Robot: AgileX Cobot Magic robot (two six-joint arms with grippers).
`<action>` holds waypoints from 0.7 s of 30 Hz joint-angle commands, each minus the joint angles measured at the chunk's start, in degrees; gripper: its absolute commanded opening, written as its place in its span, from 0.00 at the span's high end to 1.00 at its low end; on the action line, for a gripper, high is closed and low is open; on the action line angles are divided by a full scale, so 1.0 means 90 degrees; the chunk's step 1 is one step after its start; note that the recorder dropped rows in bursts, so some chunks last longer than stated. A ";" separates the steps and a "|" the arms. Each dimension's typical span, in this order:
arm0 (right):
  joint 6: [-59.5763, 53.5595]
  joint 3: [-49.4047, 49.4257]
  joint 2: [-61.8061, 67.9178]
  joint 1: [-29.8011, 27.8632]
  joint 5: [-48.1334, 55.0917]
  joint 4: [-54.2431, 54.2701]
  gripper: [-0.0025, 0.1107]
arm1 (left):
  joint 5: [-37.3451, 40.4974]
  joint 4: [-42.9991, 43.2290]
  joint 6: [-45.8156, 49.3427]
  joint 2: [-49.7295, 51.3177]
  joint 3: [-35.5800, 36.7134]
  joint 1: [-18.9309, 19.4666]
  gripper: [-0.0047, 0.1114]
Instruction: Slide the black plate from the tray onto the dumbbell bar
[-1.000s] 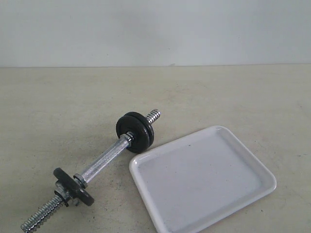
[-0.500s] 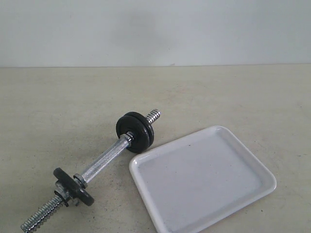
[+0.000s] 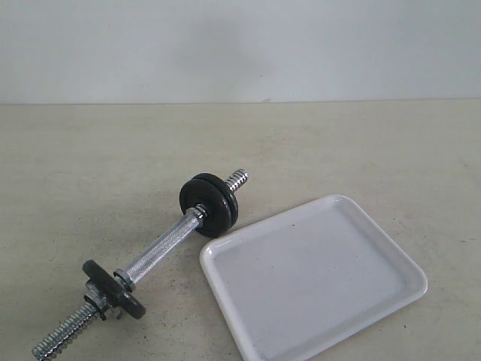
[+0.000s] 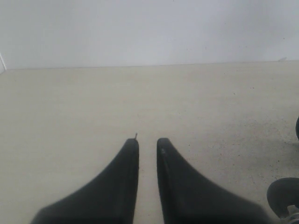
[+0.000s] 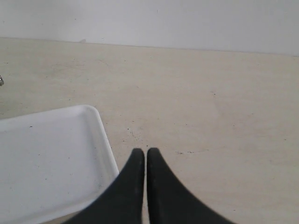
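Note:
The dumbbell bar (image 3: 161, 248) lies slantwise on the table, left of the tray (image 3: 316, 278). The tray holds nothing. One black disc (image 3: 113, 289) with a chrome collar sits near the bar's front threaded end. At the far end stands a thicker black stack (image 3: 209, 204) that looks like two discs pressed together; I cannot tell which one is the black plate. Neither gripper shows in the exterior view. My left gripper (image 4: 147, 140) hovers over bare table, its jaws a narrow gap apart and empty. My right gripper (image 5: 145, 150) is shut and empty beside the tray's corner (image 5: 93, 116).
A pale wall runs along the back of the beige table (image 3: 338, 143). In the left wrist view a black disc edge (image 4: 284, 195) shows at the frame's corner. A chrome bit of the bar (image 5: 1, 80) peeks in at the edge of the right wrist view.

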 commanded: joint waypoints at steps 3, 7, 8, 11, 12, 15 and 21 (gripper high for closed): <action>0.0038 -0.0004 -0.0025 -0.0020 0.0016 0.0006 0.98 | 0.0005 -0.0074 0.0030 -0.0023 0.0026 -0.0058 0.84; 0.0038 -0.0004 -0.0025 -0.0020 0.0016 0.0006 0.98 | 0.0005 -0.0074 0.0030 -0.0023 0.0026 -0.0058 0.84; 0.0038 -0.0004 -0.0025 -0.0083 0.0020 0.0006 0.98 | 0.0005 -0.0074 0.0030 -0.0023 0.0026 -0.0058 0.84; 0.0113 -0.0004 -0.0025 -0.0378 0.0030 0.0038 0.98 | 0.0005 -0.0074 0.0030 -0.0023 0.0026 -0.0058 0.84; 0.0162 -0.0004 -0.0025 -0.0410 0.0046 0.0073 0.98 | 0.0005 -0.0074 0.0030 -0.0023 0.0026 -0.0058 0.84; 0.0228 -0.0004 -0.0025 -0.0375 0.0046 0.0073 0.98 | 0.0005 -0.0074 0.0030 -0.0023 0.0026 -0.0058 0.84; 0.0216 -0.0004 -0.0025 -0.0375 0.0012 0.0073 0.98 | 0.0005 -0.0074 0.0030 -0.0023 0.0026 -0.0058 0.84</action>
